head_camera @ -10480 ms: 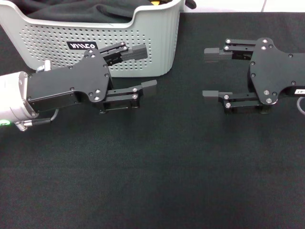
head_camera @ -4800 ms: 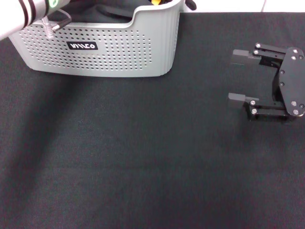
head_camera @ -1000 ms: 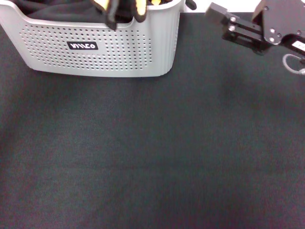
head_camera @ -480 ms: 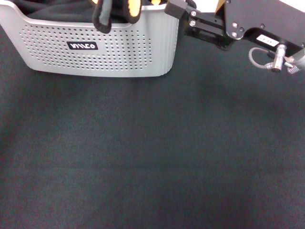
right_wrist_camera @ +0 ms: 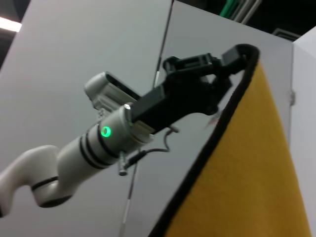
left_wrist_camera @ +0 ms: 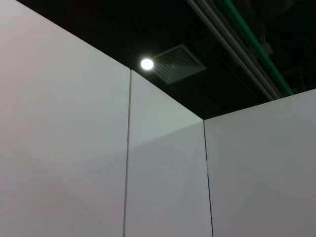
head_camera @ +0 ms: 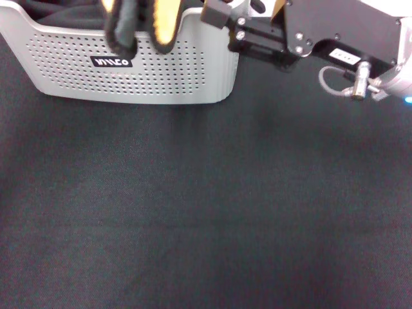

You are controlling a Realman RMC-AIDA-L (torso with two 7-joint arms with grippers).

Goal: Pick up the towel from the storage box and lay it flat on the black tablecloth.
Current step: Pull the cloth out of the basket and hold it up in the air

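The towel [head_camera: 161, 19] hangs bunched over the storage box [head_camera: 161, 71] at the top left of the head view, its yellow side and black edging showing. In the right wrist view my left gripper [right_wrist_camera: 228, 58] is shut on the towel's [right_wrist_camera: 247, 173] top corner and holds it up. That gripper is out of the head view. My right gripper [head_camera: 219, 5] is open, level with the box's right rim, just right of the hanging towel. Only one of its fingers [head_camera: 215, 13] shows. The black tablecloth [head_camera: 206, 212] covers the whole table.
A dark fabric bundle [head_camera: 58, 9] lies inside the box. The right arm's cable [head_camera: 347, 87] hangs at the top right. The left wrist view shows only white partition walls [left_wrist_camera: 64, 163] and a ceiling light [left_wrist_camera: 146, 63].
The right gripper has moved left from the top right to the box's right rim, beside the towel. The hanging towel has shifted left and shows more of itself.
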